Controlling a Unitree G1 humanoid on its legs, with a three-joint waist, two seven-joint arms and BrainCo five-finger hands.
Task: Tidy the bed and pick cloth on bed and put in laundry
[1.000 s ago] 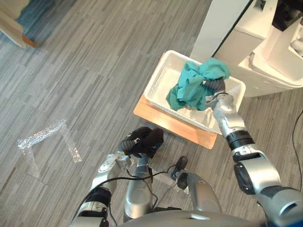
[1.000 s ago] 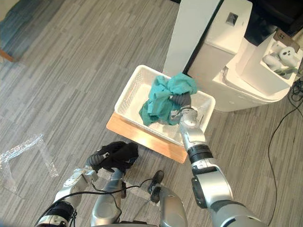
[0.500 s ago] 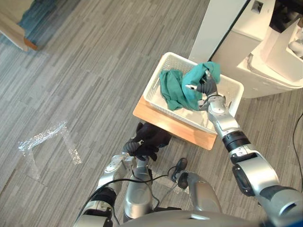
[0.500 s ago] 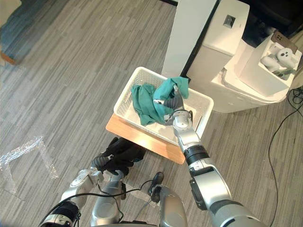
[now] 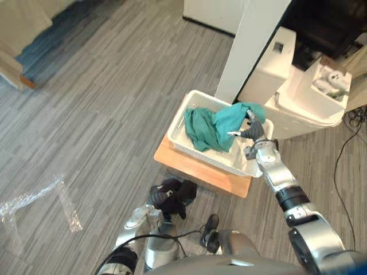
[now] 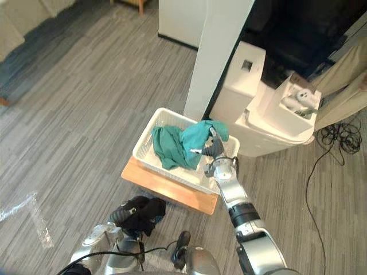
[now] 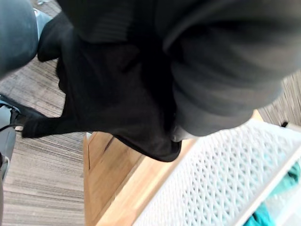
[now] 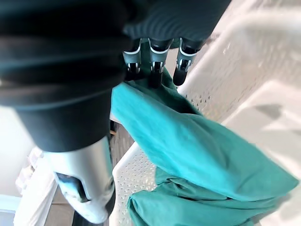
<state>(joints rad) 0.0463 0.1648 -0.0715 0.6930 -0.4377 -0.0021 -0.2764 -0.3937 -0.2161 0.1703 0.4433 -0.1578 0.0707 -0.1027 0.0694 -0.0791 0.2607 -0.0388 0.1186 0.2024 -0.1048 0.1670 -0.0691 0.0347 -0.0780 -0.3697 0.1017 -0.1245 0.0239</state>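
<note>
Right hand [image 5: 253,130] stretched over the white perforated plastic laundry basket [image 5: 200,153], fingers straight, tips touching the crumpled teal cloth [image 5: 213,127] heaped inside, left hand [image 5: 155,197] low against a black cloth [image 5: 178,195], grip impossible to tell.

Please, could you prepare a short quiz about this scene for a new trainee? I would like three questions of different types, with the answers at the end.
1. Short answer: what does the white basket stand on?
2. True or false: the teal cloth lies flat on the floor, outside the basket.
3. Multiple choice: which of the robot's hands reaches over the basket? A. left. B. right. C. both.

Key
1. On a small wooden table, which stands on the floor.
2. False. The cloth is in the basket.
3. B. The right hand is over the basket, at the cloth.
</note>
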